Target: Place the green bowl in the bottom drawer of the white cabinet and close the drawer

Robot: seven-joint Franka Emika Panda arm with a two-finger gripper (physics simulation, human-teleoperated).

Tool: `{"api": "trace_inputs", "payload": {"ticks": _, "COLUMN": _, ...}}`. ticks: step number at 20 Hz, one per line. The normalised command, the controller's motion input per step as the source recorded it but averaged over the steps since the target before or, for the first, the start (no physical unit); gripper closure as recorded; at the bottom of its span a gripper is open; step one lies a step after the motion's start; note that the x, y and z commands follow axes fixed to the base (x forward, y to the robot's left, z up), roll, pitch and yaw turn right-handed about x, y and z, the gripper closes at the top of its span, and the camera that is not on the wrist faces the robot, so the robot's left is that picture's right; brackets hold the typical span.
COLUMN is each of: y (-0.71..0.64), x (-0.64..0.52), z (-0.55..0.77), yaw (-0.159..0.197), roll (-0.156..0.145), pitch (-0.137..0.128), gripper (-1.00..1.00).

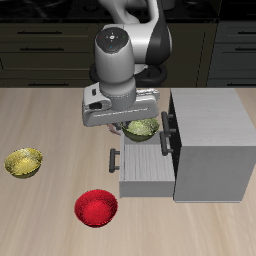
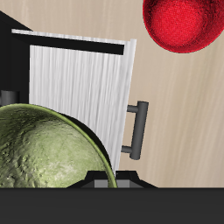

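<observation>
Gripper (image 1: pixel 137 124) clamped on green bowl (image 1: pixel 143 128), fingers mostly hidden behind the wrist housing in exterior view; grip judged from bowl hanging directly under it. Bowl held aloft, above the back part of the open bottom drawer (image 1: pixel 145 172), close against the cabinet (image 1: pixel 212 140) front. In wrist view, bowl (image 2: pixel 48 150) fills the near field, mottled olive, rim overlapping the drawer tray (image 2: pixel 79 87) below; not touching the tray floor as far as can be told.

Drawer pulled fully out, tray bare and pale grey, dark bar handle (image 1: pixel 114 161) on its front panel, at roughly 7 o'clock from the gripper in exterior view. Same handle (image 2: pixel 140 129) seen in wrist view, just beyond the bowl rim. Upper drawer handle (image 1: pixel 165 124) dark, on cabinet front at 3 o'clock from the gripper, just beside the bowl.

Red bowl (image 1: pixel 96 208) on table at about 7 o'clock from the gripper, near the front edge, close beside the drawer front but apart from it. Also in wrist view (image 2: pixel 185 23), past the drawer's front panel. Yellow bowl (image 1: pixel 24 162) well apart, at 8 to 9 o'clock, alone on the wood table (image 1: pixel 50 120).
</observation>
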Motion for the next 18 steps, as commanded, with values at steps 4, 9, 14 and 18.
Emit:
{"api": "trace_inputs", "payload": {"ticks": 4, "y": 0.16, "x": 0.04, "z": 0.05, "yaw": -0.017, "roll": 0.053, "pitch": -0.019, "gripper": 1.0}}
{"api": "trace_inputs", "payload": {"ticks": 9, "y": 0.09, "x": 0.02, "z": -0.01, "yaw": 0.002, "roll": 0.022, "pitch": 0.001, "gripper": 1.0}}
{"api": "trace_inputs", "payload": {"ticks": 14, "y": -0.05, "x": -0.02, "z": -0.04, "yaw": 0.01, "roll": -0.01, "pitch": 0.005, "gripper": 1.0}}
{"api": "trace_inputs", "payload": {"ticks": 18, "y": -0.11, "x": 0.0, "z": -0.09, "yaw": 0.009, "roll": -0.034, "pitch": 0.026, "gripper": 1.0}}
